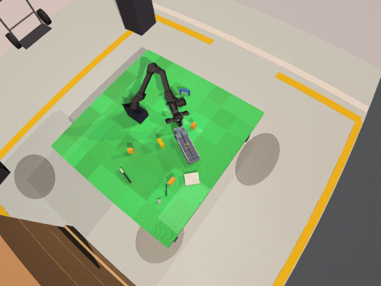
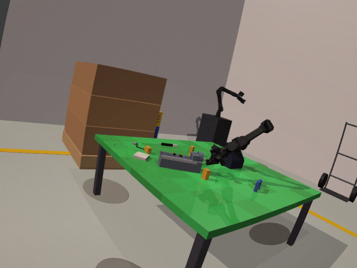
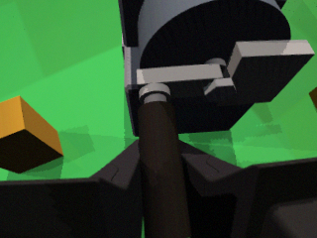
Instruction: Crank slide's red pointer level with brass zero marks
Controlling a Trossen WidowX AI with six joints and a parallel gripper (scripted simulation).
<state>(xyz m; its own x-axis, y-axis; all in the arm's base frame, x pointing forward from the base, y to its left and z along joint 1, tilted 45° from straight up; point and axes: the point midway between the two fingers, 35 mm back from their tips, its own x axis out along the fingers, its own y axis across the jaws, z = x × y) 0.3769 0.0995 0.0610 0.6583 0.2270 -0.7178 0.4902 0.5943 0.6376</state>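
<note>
The machine is a long, narrow box of grey metal on the bright green table. The black gripper is at the end of the box that has the round grey housing. Its fingers are clamped on the dark brown, round handle of the crank. The handle joins a flat, pale grey metal crank arm, which lies nearly level across the wrist view.

The box looks heavy and hard, and will likely stay put while the crank goes round. The handle looks stiff and smooth, so it could slip if the fingers pull sideways. The best place to hold it is around the middle of its length, with one finger on each side, just as the fingers seem to be now. The thin crank arm would be a poor place to grab. The hand should go round in a circle and not tug the handle outward, or the crank may jam.

The small red pointer is on top of the box, close to the little brass pieces. It is too small to tell if it is level with the zero marks. Small, slow turns should suit it best, and the fingers should open gently at the end so the crank does not get bumped.
</note>
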